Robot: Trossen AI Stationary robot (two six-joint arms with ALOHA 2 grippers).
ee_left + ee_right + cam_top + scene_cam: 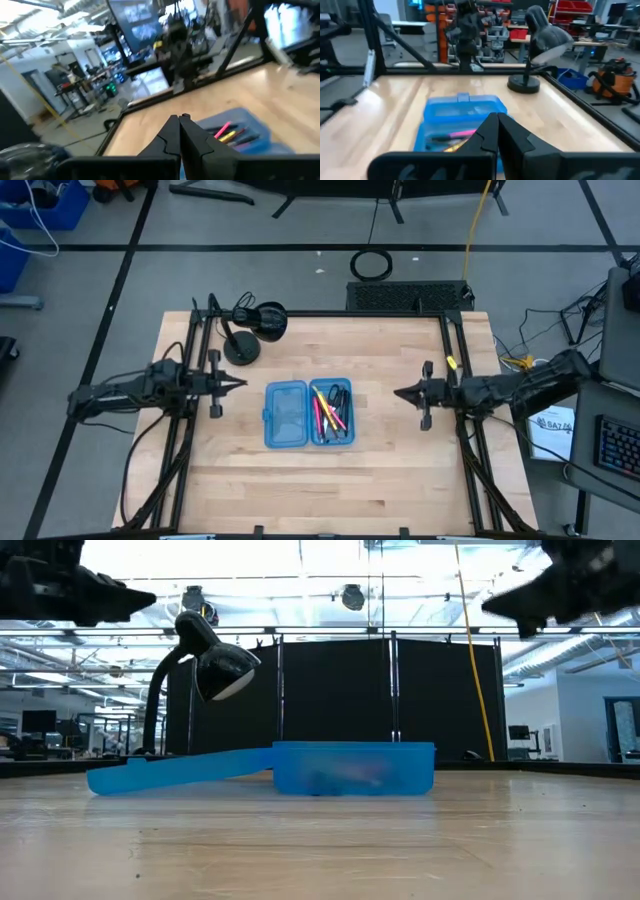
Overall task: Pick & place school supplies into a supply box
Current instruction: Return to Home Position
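The blue translucent supply box [308, 413] lies open on the table's middle, its two halves side by side. The right half [332, 413] holds the pens, pencils and markers [330, 410], pink, yellow, red and black; the left half [286, 415] looks bare. The pens show pink and yellow in the left wrist view [227, 132] and the right wrist view [455, 135]. My left gripper [240, 383] hovers shut above the table, left of the box. My right gripper [398, 393] hovers shut to the box's right. The black-handled scissors lie among the pens.
A black round-based desk lamp [250, 330] stands near the table's far left corner, its head [225, 670] bent over. Black frame rails [200, 420] run along the table's left and right sides. Bare wood lies in front of the box [320, 490].
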